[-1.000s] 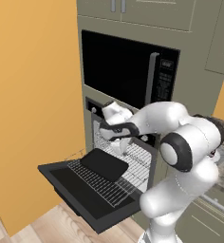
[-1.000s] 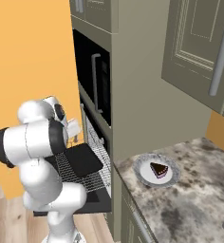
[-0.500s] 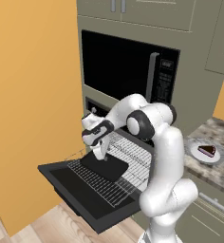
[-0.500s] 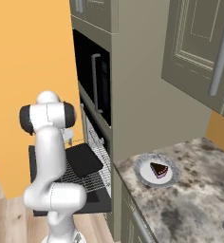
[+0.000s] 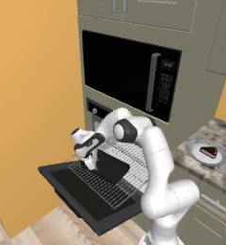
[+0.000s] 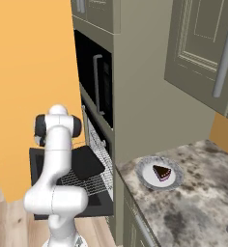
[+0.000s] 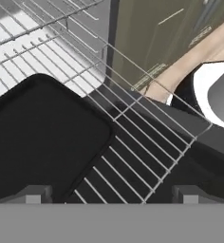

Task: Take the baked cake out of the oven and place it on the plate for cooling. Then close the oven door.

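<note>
Left base view gives you the gripper (image 5: 90, 160) spread wide and empty over the pulled-out rack (image 5: 112, 184), just beside the black tray (image 5: 111, 166). Your cake (image 6: 162, 172) sits on the plate (image 6: 146, 174) on the counter (image 6: 193, 202), and the oven door (image 5: 81, 195) hangs open.

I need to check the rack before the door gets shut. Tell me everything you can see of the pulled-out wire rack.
The wire rack is a thin silvery metal grid of close parallel bars inside a wire frame. It lies level, drawn out of the oven over the lowered oven door. A black baking tray rests on it, covering part of the bars. The open gripper hangs just above the tray; contact with the rack cannot be made out.
</note>
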